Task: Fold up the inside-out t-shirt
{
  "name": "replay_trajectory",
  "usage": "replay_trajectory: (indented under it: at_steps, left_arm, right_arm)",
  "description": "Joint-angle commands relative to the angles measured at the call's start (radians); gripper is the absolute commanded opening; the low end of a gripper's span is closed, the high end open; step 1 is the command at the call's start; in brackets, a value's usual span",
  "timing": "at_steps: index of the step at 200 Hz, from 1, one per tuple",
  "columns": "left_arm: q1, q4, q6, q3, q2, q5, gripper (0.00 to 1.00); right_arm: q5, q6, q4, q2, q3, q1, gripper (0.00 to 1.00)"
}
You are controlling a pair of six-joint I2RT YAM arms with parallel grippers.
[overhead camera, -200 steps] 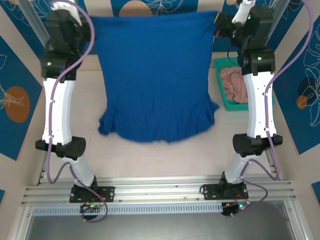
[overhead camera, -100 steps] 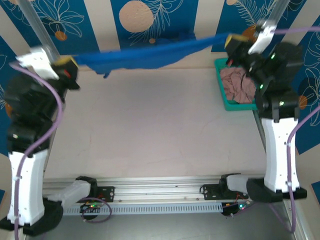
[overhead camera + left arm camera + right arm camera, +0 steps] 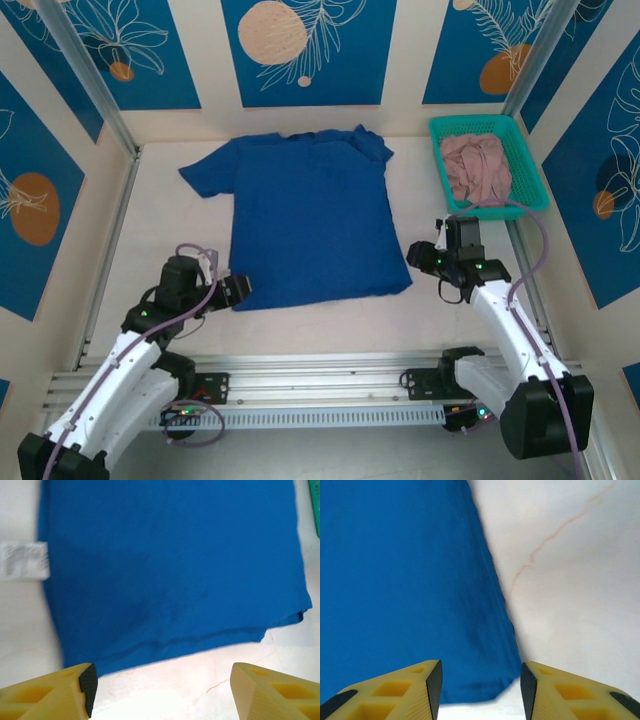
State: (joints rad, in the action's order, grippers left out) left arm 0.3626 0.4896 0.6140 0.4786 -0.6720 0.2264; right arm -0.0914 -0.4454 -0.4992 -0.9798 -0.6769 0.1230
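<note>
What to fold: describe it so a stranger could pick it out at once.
Start at the pale table in front of the two arms. Spread flat across its middle lies the t-shirt, sleeves toward the far wall, hem toward the arms. It is royal blue and laid out open, unlike the dusty-pink garment bunched in the green basket at the far right.

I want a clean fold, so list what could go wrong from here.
1. The t-shirt lies flat, but its far right sleeve looks bunched; folding now could trap that crease.
2. The left pincer and right pincer stand open at the near hem corners, holding nothing; a shallow pinch may catch only one layer.
3. The green basket with the pink garment sits close to the right arm; a wide swing might knock it.
</note>
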Motion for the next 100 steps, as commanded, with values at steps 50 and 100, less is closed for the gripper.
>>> replay_trajectory:
  at_steps: [50,100]
  left_arm:
    - [0.554,-0.248,-0.384,0.257,-0.518,-0.304,0.68]
    - [0.618,-0.251,-0.613,0.366,-0.777,-0.416,0.67]
  right_arm:
    - [0.194,-0.035,0.105,-0.288,-0.137,0.202,0.5]
    - [0.255,-0.025,0.062,-0.284,-0.133,0.165,0.51]
